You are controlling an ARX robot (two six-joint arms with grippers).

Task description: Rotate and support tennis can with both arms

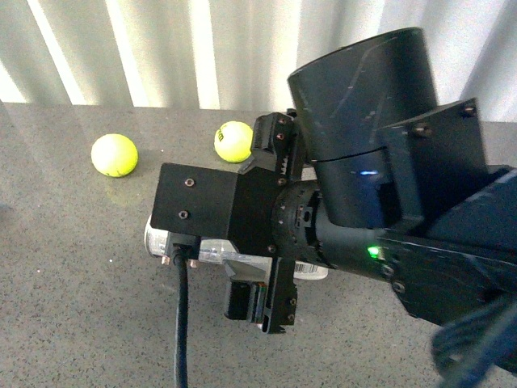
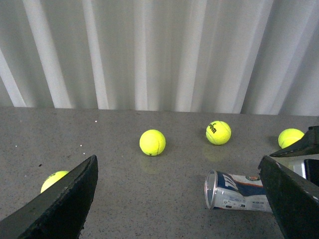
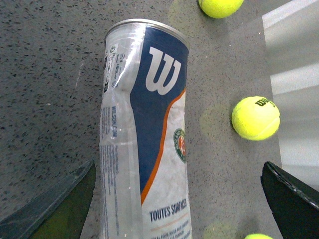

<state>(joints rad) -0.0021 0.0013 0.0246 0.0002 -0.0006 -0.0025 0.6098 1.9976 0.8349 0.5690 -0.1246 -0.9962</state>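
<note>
The tennis can (image 3: 144, 149) lies on its side on the grey table, a clear crinkled tube with a blue-white "W" label, an orange stripe and a round emblem. My right gripper (image 3: 174, 209) is open and straddles it with its jaws wide, touching nothing. In the front view the right arm (image 1: 380, 186) hides most of the can, whose rimmed end (image 1: 157, 238) sticks out to the left. My left gripper (image 2: 179, 209) is open and empty, facing the can's open rimmed end (image 2: 239, 191) from a distance.
Yellow-green tennis balls lie on the table behind the can (image 1: 114, 154) (image 1: 233, 141). The left wrist view shows several of them (image 2: 152, 142) (image 2: 218, 132) (image 2: 290, 137) (image 2: 54, 179). A white corrugated wall (image 2: 159, 50) closes off the table's far edge.
</note>
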